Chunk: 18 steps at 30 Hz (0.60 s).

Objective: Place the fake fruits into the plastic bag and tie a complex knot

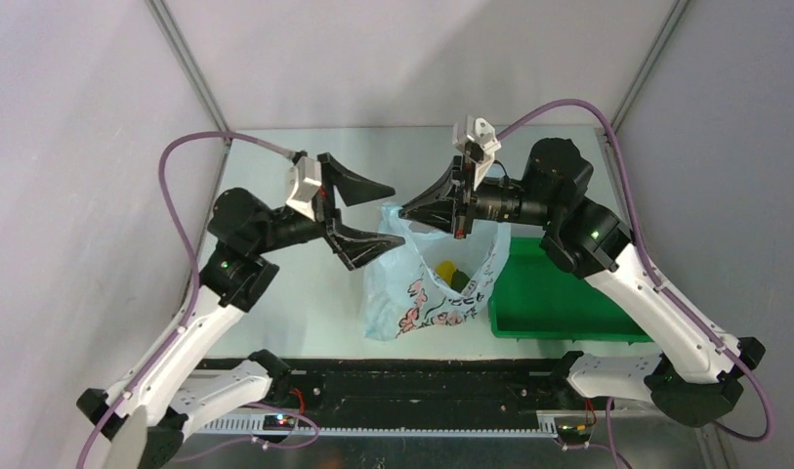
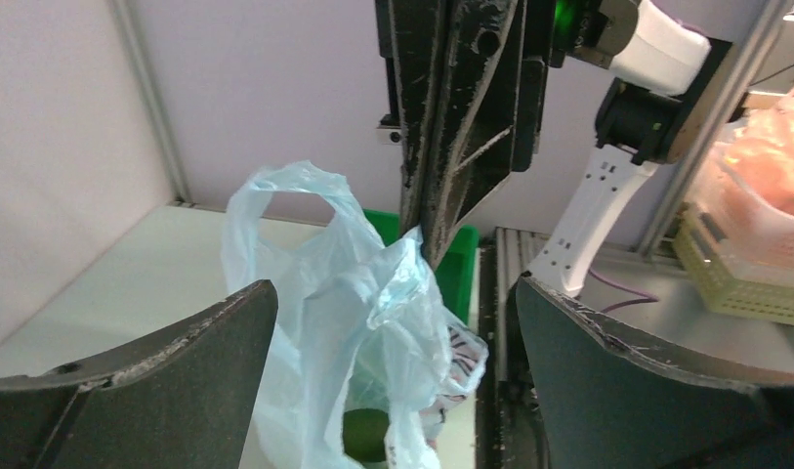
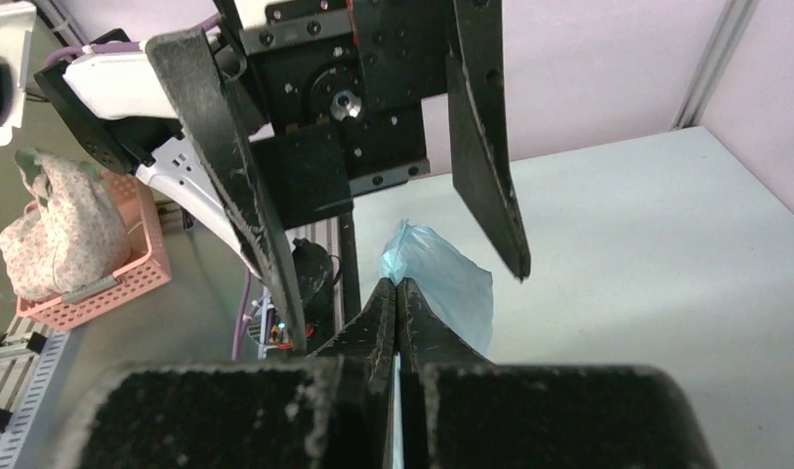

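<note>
The right gripper point(image 1: 404, 209) pinches the plastic bag point(image 1: 388, 293) by its handle — the left gripper point(image 2: 395, 293), spread wide, faces it. A green tray point(image 1: 559, 298) lies below and behind the right gripper; the bag's pink-and-dark print point(image 1: 419, 313) is unreadable.

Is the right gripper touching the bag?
Touching. In the right wrist view the right gripper is shut on the bag, with blue plastic coming out at its tips.
</note>
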Tool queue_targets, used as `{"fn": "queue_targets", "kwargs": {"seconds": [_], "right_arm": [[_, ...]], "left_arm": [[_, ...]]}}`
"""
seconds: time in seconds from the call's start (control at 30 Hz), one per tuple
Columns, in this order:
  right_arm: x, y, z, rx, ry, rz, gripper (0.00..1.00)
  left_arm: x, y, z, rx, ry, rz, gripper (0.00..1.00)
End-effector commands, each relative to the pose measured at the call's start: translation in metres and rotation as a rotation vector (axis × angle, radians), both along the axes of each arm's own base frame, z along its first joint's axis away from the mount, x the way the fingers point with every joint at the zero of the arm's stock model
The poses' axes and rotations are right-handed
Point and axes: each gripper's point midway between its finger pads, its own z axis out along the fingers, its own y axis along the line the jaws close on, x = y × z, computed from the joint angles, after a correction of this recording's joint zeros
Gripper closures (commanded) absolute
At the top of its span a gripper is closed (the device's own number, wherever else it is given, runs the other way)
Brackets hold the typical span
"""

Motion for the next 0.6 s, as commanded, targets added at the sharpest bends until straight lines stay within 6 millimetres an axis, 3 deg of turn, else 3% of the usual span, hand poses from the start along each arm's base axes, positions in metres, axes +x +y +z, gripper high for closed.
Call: {"fn": "queue_targets", "kwargs": {"seconds": [0.0, 0.17, 0.57], "right_arm": [[-0.002, -0.013, 0.039, 0.105, -0.059, -0.046, 1.00], [0.006, -0.015, 0.040, 0.121, -0.056, -0.084, 1.00], [0.025, -0.013, 0.040, 0.134, -0.051, -0.169, 1.00]], "left_arm": [[-0.012, -0.012, 0.010, -0.051, -0.016, -0.066, 0.01], [-0.008, -0.024, -0.006, -0.057, 0.030, -0.082, 0.01], [0.000, -0.052, -0.058, -0.063, 0.197, -0.109, 0.44]]}}
